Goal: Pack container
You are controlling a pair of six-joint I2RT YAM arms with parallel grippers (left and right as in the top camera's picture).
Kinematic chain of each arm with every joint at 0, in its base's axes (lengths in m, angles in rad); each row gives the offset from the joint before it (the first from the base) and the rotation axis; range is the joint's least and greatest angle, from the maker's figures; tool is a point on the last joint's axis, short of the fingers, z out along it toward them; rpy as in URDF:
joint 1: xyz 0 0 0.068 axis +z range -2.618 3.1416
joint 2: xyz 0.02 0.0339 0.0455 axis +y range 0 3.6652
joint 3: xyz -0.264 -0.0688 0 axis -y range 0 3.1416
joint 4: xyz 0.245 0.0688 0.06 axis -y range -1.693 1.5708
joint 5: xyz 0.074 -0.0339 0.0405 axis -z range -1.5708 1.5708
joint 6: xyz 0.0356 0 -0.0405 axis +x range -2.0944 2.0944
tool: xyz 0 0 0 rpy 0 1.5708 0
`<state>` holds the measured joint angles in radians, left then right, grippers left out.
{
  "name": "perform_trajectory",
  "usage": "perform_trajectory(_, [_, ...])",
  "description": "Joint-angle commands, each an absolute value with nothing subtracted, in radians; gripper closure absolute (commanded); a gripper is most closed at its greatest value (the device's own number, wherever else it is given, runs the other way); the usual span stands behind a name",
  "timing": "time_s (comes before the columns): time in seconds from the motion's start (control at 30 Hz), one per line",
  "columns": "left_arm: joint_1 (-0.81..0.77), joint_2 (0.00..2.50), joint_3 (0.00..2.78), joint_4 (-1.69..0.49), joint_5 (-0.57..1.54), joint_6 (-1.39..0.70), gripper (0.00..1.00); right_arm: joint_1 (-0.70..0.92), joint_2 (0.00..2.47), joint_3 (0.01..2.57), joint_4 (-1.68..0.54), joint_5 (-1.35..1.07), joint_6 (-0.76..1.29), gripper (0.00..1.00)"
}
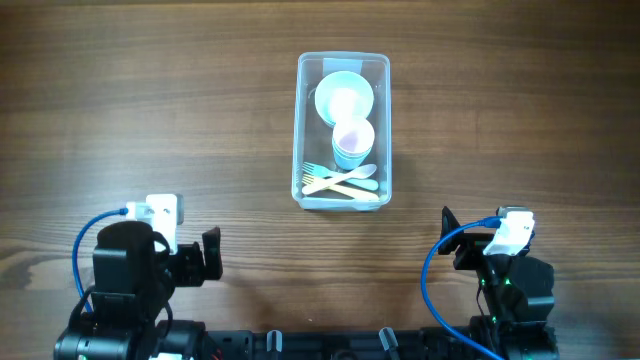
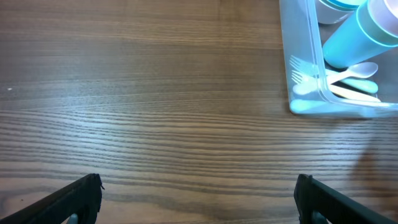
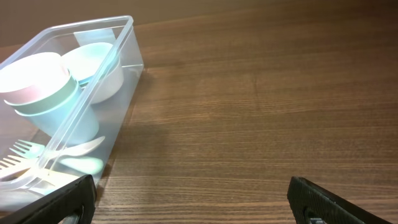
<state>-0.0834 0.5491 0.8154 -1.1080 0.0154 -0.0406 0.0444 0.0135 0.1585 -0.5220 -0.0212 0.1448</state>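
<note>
The clear plastic container stands at the table's middle, a short way ahead of and between both arms. Inside it are a pale bowl, a stacked cup and pale forks and spoons at its near end. It also shows in the left wrist view at upper right and in the right wrist view at upper left. My left gripper is open and empty over bare wood at the near left. My right gripper is open and empty at the near right.
Wood-grain table all round. Blue cables run on both arms. The table's near edge lies just behind the arm bases.
</note>
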Motion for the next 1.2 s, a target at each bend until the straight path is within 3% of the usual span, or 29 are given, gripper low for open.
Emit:
perform_trajectory(0.0, [-0.077,0.5,0.783,-0.953,0.0,-0.007,0.0,0.045,0.005,0.153,-0.52,-0.008,0.134,0.0])
perform_trajectory(0.1, [-0.055,0.331,0.516,-0.645,0.105,-0.007,0.0,0.045,0.005,0.153,-0.52,-0.008,0.133,0.0])
perform_trajectory(0.2, [-0.044,0.204,0.365,-0.589,0.152,-0.007,0.0,0.044,0.005,0.153,-0.52,-0.008,0.133,0.0])
perform_trajectory(0.6, [-0.043,0.019,0.207,-0.59,0.164,-0.007,0.0,0.045,0.005,0.153,-0.52,-0.008,0.134,0.0])
perform_trajectory(0.8, [-0.044,0.006,0.165,-0.699,0.163,-0.007,0.0,0.044,0.005,0.153,-0.52,-0.008,0.133,0.0])
perform_trajectory(1.17, [-0.044,0.007,0.165,-0.7,0.164,-0.007,0.0,0.044,0.005,0.153,-0.52,-0.008,0.134,0.0])
